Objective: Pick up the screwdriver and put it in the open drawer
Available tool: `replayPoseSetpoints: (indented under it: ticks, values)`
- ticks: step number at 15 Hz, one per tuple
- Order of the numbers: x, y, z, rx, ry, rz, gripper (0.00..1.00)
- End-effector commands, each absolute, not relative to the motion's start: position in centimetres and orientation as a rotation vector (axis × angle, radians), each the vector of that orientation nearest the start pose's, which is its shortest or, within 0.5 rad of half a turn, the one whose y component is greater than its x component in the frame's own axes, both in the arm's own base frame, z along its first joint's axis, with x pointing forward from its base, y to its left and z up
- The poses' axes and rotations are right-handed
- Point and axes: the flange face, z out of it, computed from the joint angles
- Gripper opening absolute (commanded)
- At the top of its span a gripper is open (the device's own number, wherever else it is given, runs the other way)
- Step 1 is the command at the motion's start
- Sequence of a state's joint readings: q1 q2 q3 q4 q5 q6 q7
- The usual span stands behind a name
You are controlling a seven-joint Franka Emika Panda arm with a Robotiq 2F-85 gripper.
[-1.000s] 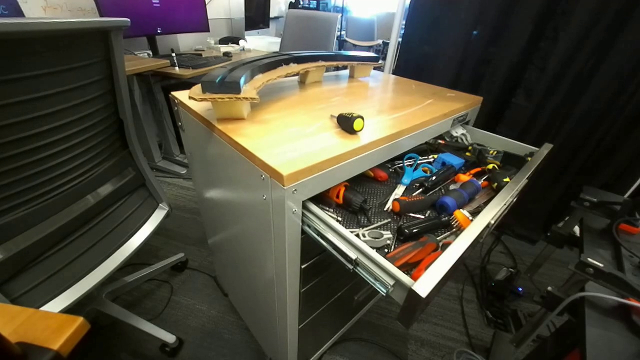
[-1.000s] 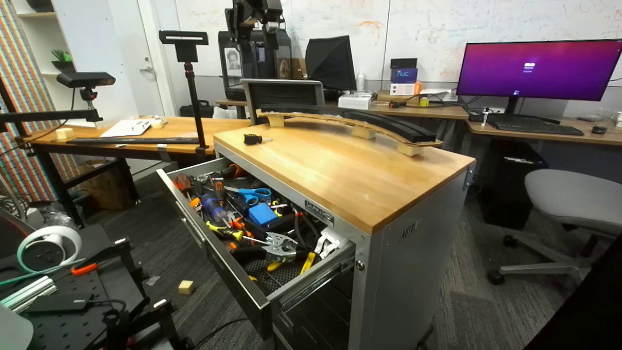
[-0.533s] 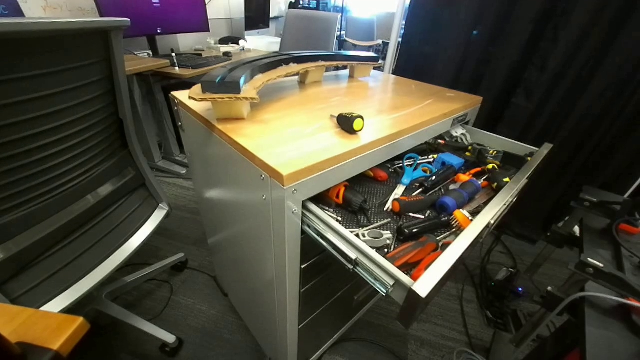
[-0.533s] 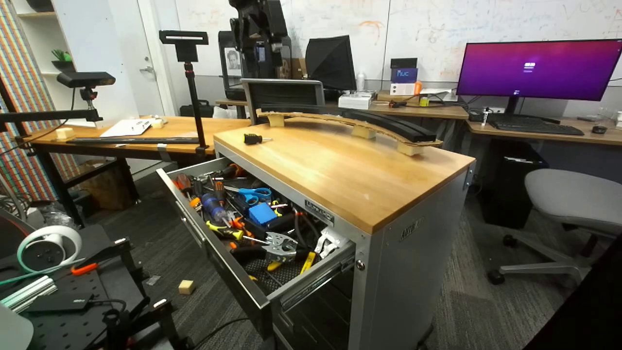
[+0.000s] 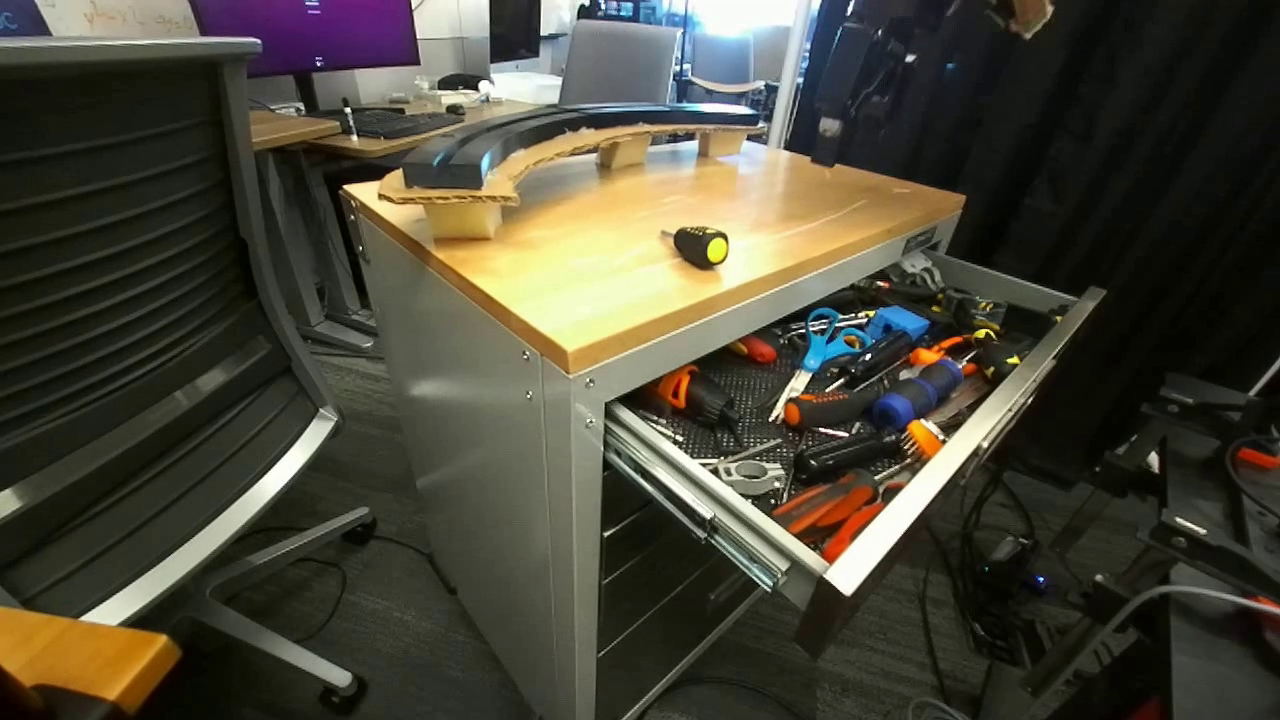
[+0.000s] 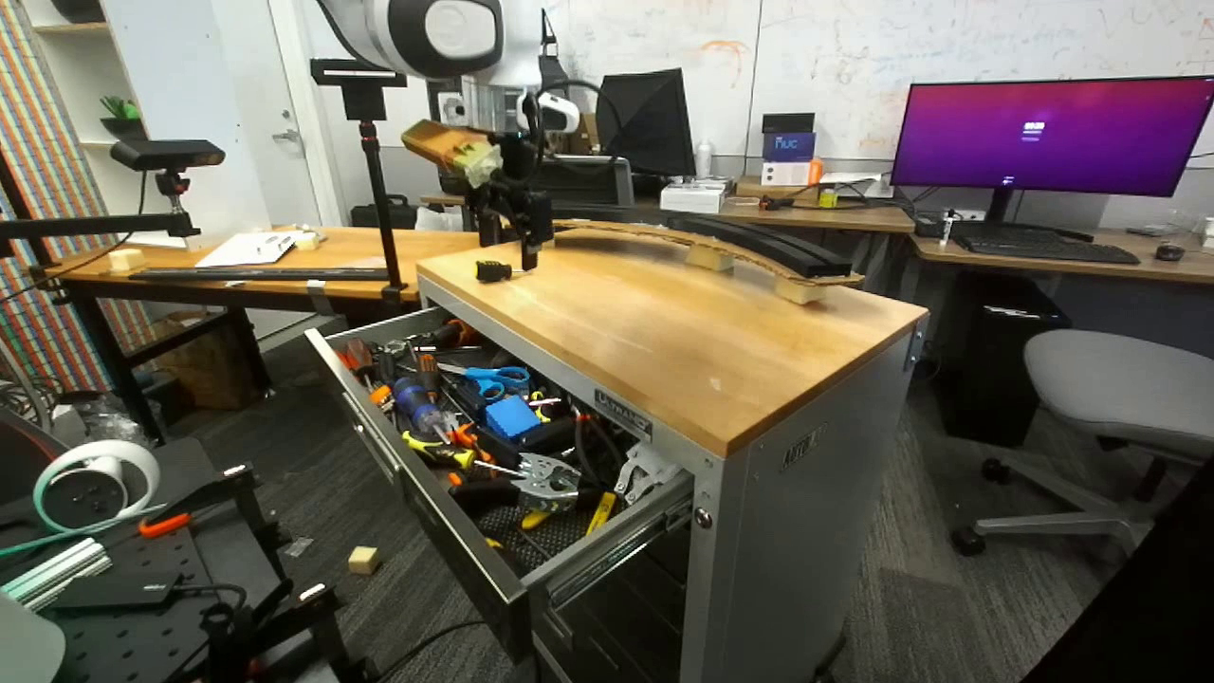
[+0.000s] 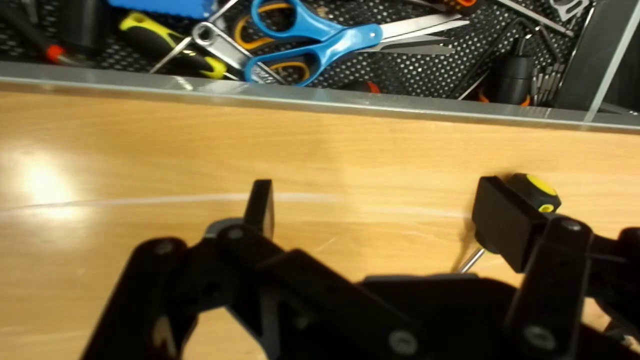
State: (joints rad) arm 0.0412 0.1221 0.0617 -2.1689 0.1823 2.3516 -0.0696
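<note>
A black and yellow screwdriver lies on the wooden cabinet top in both exterior views. The open drawer is full of tools; its front shows in an exterior view. My gripper is open and empty, above the cabinet top, with its fingers wide apart. In the wrist view the screwdriver is outside the gap, partly hidden behind the right finger. The gripper also shows near the screwdriver in an exterior view. One of its fingers shows dark against the curtain.
A curved black piece on cardboard stands on foam blocks along the cabinet top's back edge. Blue scissors and other tools lie in the drawer. A camera stand rises beside the cabinet. A chair stands beside it.
The arm and gripper have come down into view over the cabinet top, near the screwdriver. Part of the gripper now shows at the top of an exterior view. The screwdriver and drawer have not moved.
</note>
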Motion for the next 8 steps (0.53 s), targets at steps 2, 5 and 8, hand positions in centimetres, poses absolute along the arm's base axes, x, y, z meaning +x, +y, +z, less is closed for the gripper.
replayPoseSetpoints:
  ticks: [2,5,8]
  values:
    - [58.6,10.7,31.1,-2.873,-0.134,-0.089,1.00]
    - [59.5,14.4,30.5,-2.855,-0.178,-0.119,1.00]
    - [59.9,16.9,28.9,-2.908,-0.273,-0.179,1.00]
